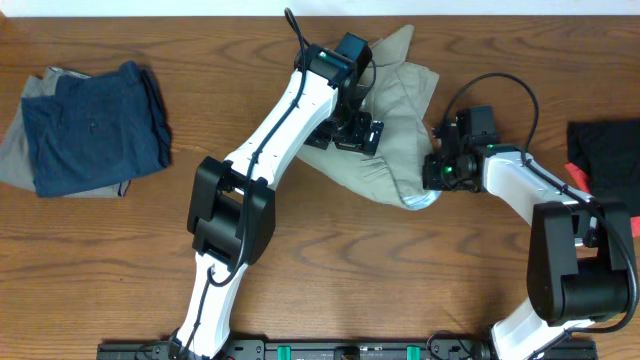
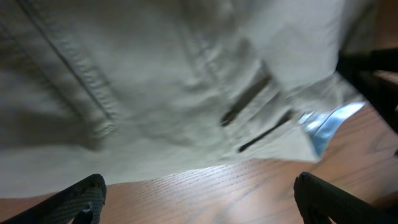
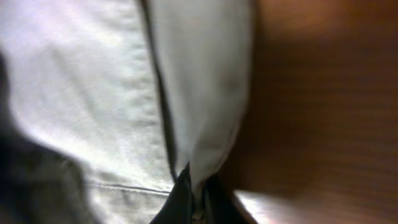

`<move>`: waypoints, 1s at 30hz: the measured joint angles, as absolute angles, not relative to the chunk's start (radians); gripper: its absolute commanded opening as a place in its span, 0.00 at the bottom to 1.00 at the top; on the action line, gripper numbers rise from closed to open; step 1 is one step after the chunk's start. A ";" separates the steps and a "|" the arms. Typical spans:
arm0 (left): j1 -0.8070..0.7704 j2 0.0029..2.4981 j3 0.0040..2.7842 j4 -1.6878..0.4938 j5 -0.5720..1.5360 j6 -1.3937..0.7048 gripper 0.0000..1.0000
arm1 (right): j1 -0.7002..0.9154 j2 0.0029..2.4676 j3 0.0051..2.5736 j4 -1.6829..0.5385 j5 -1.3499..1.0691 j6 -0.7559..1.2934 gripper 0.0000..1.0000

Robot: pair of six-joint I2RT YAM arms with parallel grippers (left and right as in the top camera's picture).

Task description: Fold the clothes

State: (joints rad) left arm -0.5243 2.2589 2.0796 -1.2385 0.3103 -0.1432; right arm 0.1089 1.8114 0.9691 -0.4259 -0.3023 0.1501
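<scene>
done: navy garment [image 1: 95, 130] lies folded on the grey garment [image 1: 12, 155] at the left end of the table [image 1: 330, 260]
left to do: khaki trousers [image 1: 395, 120] lie rumpled mid-table with no neat fold; this piece looks barely begun
left pincer [image 2: 199, 202]: spread wide, empty, hovering over the trousers' pocket area
right pincer [image 3: 191, 196]: closed, nipping an edge of the trousers on their right side
unclear: black item [image 1: 605, 150] at the far right, cannot tell whether it is clothing

A brown wood-grain table [image 1: 90, 270] is seen filling the whole view, evenly lit; a black rail [image 1: 130, 350] is mounted along its near edge.
</scene>
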 measured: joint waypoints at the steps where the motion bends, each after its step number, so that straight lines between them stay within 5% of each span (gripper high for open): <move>1: -0.524 2.259 2.080 -1.245 0.310 -0.134 0.98 | 0.117 1.812 0.966 -0.424 -0.362 0.150 0.01; 6: -0.505 2.259 2.080 -1.269 0.311 -0.096 0.98 | 0.224 1.816 0.960 -0.366 -0.616 0.153 0.01; 15: -0.427 2.259 2.080 -1.396 0.311 0.009 0.99 | 0.385 1.816 0.960 -0.344 -0.569 0.209 0.34; 18: -0.447 2.259 2.080 -1.418 0.312 0.044 0.99 | 0.333 1.816 0.960 -0.343 -0.542 0.236 0.48; 20: -0.467 2.259 2.080 -1.418 0.313 0.058 0.99 | 0.277 1.815 0.960 -0.345 -0.532 0.253 0.75; 23: -0.505 2.259 2.080 -1.419 0.315 0.069 0.99 | 0.177 1.806 0.960 -0.349 -0.528 0.266 0.98; 30: -0.600 2.259 2.070 -1.398 0.300 0.043 0.99 | -0.015 1.780 0.960 -0.394 -0.607 0.271 0.99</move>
